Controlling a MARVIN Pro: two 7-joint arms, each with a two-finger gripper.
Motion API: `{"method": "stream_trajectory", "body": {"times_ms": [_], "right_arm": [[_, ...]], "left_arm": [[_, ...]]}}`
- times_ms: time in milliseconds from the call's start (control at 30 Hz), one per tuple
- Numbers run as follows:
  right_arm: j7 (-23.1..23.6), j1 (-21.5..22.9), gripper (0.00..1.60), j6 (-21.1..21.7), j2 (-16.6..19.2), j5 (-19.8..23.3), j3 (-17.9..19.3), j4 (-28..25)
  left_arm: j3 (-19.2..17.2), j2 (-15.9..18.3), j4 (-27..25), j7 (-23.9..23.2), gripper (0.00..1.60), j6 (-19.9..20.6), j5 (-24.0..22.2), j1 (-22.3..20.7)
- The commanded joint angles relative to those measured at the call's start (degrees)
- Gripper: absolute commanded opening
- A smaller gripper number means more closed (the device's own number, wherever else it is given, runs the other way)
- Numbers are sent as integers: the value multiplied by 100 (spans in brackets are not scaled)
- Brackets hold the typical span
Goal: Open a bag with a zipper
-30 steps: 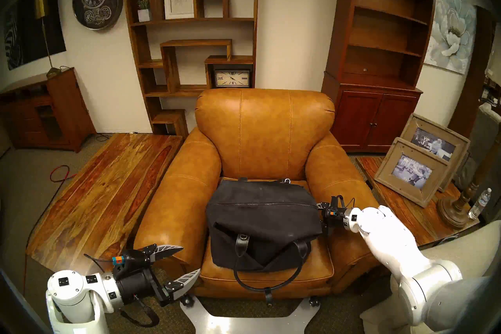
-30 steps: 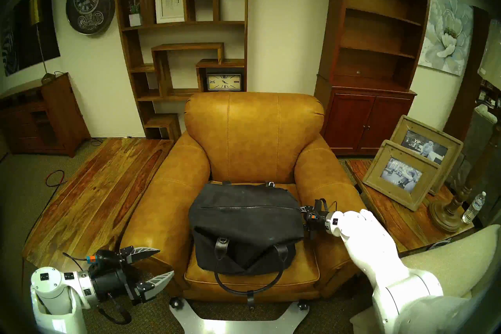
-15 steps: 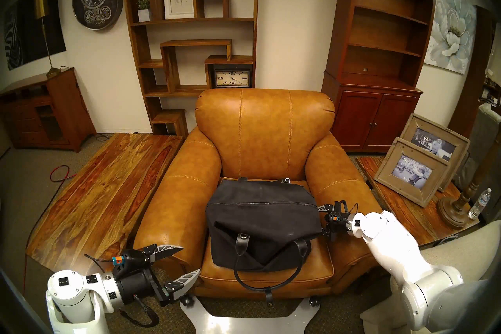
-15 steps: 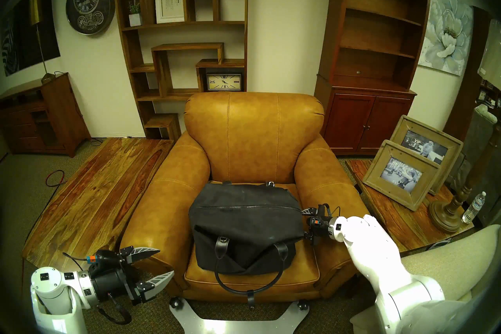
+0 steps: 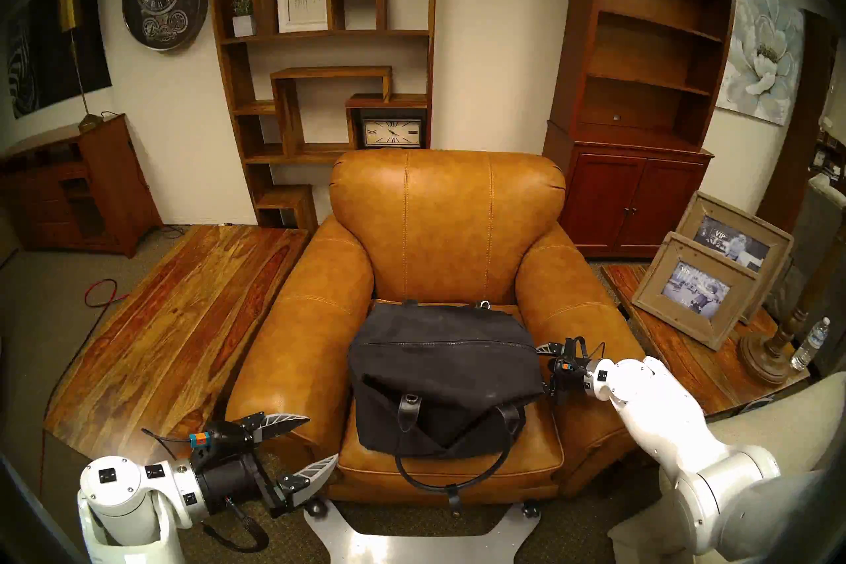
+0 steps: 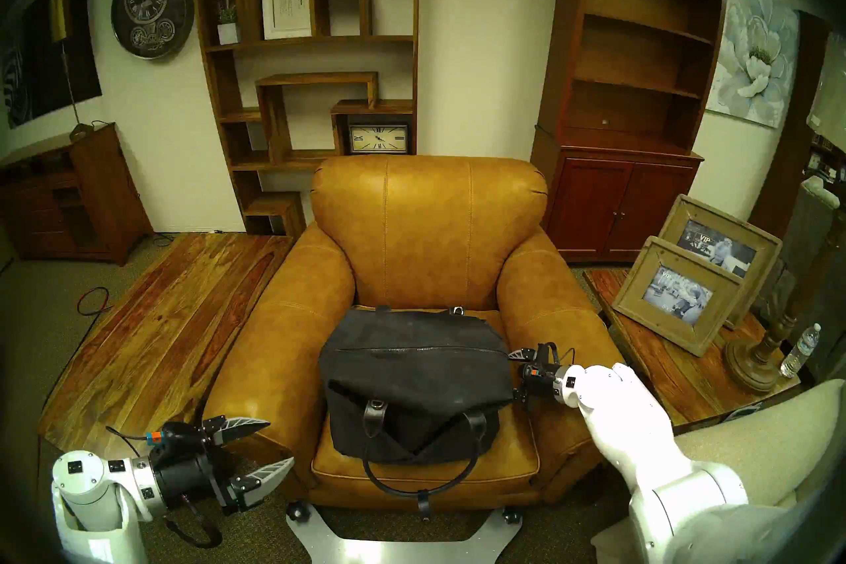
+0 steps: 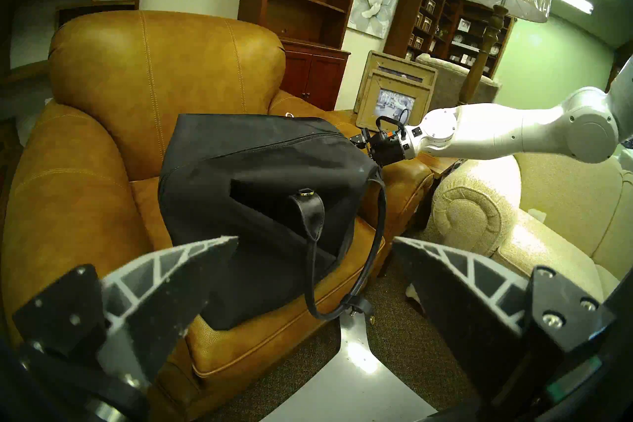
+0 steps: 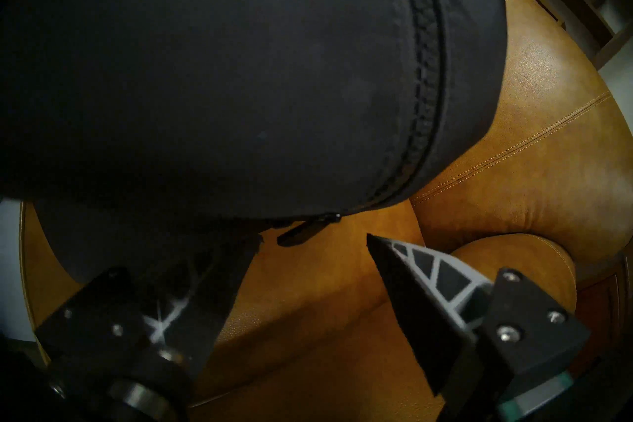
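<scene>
**One small shift at the bag's right end, nothing gripped yet**

Nearest, the left gripper (image 5: 322,437) hovers off the near left corner of the armchair (image 5: 448,219). Its jaws are wide apart and empty, and it sits where it was a second ago.

The bag (image 5: 439,371) lies in the middle of the seat with one handle (image 5: 439,471) drooping over the near edge. It has not moved. The zipper (image 5: 439,343) runs left to right across its top and is closed along all the length that shows.

At the bag's right end, the right gripper (image 8: 312,239) has drawn a little to the right and turned slightly over the last second; in the last half-second it has hardly moved. Its jaws are open and hold nothing. In the right wrist view the pull (image 8: 305,230) hangs just beyond the fingertips, roughly in line with the gap.

This looks like lining up on the pull. The opening itself has not begun, so a short advance and a close should come next.
</scene>
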Motion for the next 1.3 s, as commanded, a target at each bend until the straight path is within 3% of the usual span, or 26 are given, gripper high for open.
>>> {"method": "stream_trajectory", "body": {"times_ms": [0, 467, 600, 700, 933, 1067, 1133, 1267], "right_arm": [[-98, 292, 110, -71, -61, -40, -15, 43], [-117, 397, 104, -216, -69, -47, 29, 221], [-125, 401, 95, -238, -76, -50, 40, 250], [-126, 415, 77, -259, -82, -63, 42, 299], [-101, 445, 71, -283, -91, -77, 43, 374], [-112, 407, 48, -247, -82, -87, 53, 317], [-62, 307, 0, -193, -39, -54, 88, 125], [94, 124, 0, -110, 61, 34, 174, -286]], "left_arm": [[7, -2, -78, -9, 160, -12, -9, -7], [-8, -26, -80, -36, 160, -14, 16, -22], [-12, -33, -80, -44, 160, -15, 22, -26], [-16, -39, -81, -50, 160, -15, 28, -30], [-23, -51, -81, -64, 160, -16, 41, -38], [-28, -58, -81, -72, 160, -17, 48, -43], [-30, -61, -80, -76, 160, -17, 50, -45], [-35, -67, -78, -85, 160, -17, 57, -52]]}}
